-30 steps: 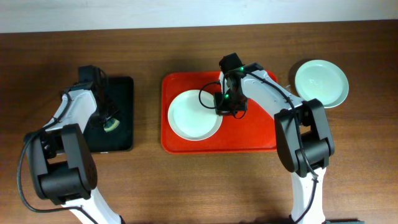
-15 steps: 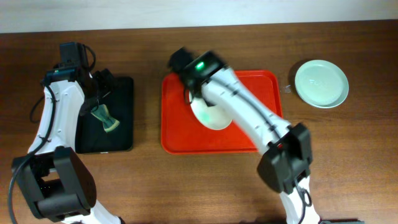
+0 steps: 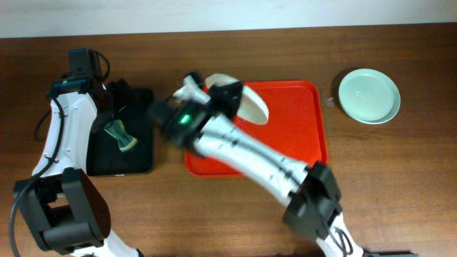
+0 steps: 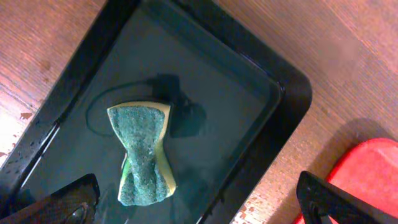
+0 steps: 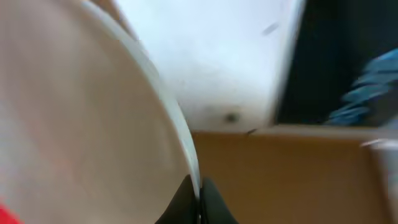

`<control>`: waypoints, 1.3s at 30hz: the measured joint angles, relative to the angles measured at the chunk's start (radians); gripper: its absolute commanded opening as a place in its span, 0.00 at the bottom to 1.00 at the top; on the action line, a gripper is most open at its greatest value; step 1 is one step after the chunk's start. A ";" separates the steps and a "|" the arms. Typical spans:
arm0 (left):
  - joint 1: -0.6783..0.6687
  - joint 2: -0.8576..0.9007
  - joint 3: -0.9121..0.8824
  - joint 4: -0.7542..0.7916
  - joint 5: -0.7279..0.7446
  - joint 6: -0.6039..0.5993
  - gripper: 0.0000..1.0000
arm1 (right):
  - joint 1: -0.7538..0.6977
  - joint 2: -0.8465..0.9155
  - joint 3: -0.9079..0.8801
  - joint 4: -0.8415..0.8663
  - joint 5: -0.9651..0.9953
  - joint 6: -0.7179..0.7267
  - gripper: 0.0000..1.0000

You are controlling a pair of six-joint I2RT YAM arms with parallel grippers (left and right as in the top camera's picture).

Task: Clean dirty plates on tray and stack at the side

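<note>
My right gripper (image 3: 220,96) is shut on the rim of a white plate (image 3: 246,103) and holds it tilted above the far left corner of the red tray (image 3: 293,153). In the right wrist view the plate (image 5: 81,124) fills the left side, its rim pinched between my fingertips (image 5: 198,200). A pale mint green plate (image 3: 368,95) lies on the table right of the tray. No light blue plate shows. My left gripper (image 3: 118,100) is open and empty above the black tray (image 3: 143,160), its jaws (image 4: 199,208) apart near a sponge.
A green and yellow sponge (image 4: 144,152) lies in the wet black tray (image 4: 261,93), also in the overhead view (image 3: 120,135). The right arm stretches diagonally across the red tray. A red tray corner (image 4: 367,180) shows in the left wrist view.
The right arm has swung left and lifted the white plate off the tray floor, tilting it. The left arm pulled back from the sponge within the last second and has held still since.
</note>
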State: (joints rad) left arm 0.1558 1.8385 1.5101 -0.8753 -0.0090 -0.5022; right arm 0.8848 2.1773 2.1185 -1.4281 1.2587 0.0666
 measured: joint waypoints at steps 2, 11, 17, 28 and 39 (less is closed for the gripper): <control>0.000 0.000 0.000 -0.002 0.002 0.000 0.99 | -0.159 0.000 0.002 0.086 -0.249 -0.003 0.04; 0.000 0.000 0.000 0.000 0.002 0.000 0.99 | -1.015 0.000 0.002 0.189 -1.761 -0.352 0.04; 0.000 0.000 0.000 0.000 0.002 0.000 0.99 | -1.429 0.000 -0.089 0.397 -1.720 -0.133 0.04; 0.000 0.000 0.000 0.000 0.003 0.000 0.99 | -1.484 0.000 -0.341 0.594 -1.569 0.043 0.98; 0.000 0.000 0.000 0.000 0.003 0.000 0.99 | -1.409 -0.310 -0.343 0.249 -1.561 -0.012 0.98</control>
State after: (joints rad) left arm 0.1558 1.8385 1.5101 -0.8753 -0.0063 -0.5022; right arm -0.5240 1.8671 1.7760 -1.1790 -0.3019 0.0544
